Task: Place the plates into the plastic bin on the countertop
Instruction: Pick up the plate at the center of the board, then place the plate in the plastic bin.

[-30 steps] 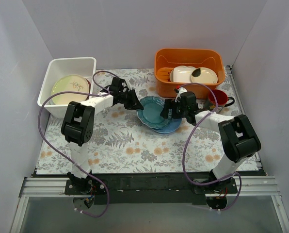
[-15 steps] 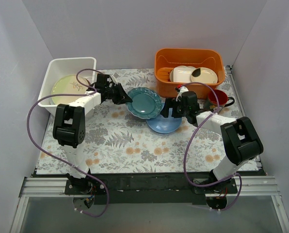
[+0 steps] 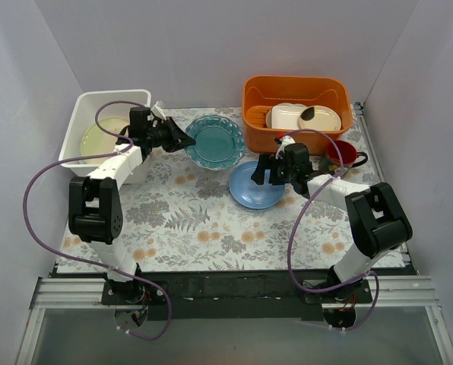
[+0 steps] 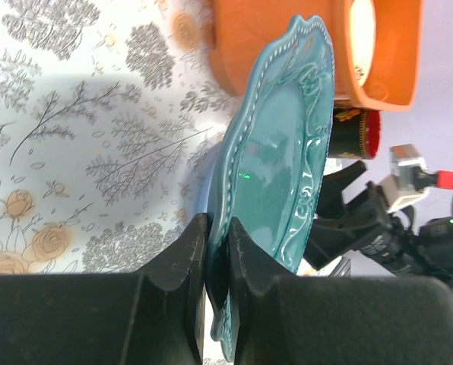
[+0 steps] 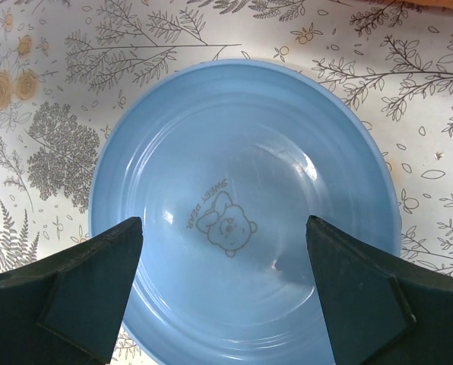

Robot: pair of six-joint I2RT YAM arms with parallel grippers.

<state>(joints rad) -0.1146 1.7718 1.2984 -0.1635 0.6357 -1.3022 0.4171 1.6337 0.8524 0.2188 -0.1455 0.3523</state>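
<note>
L gripper (image 4: 217,237) pinches teal plate (image 4: 281,169) rim — R gripper (image 5: 223,228) spread wide.

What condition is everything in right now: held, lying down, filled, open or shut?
teal plate: held on edge by its rim, off the countertop.
left gripper: shut on the teal plate.
blue plate: lying flat on the countertop.
right gripper: open above the blue plate.
plastic bin: holds one cream-green plate.
orange tub: holds cream dishes.
red mug: upright, partly hidden.
</note>
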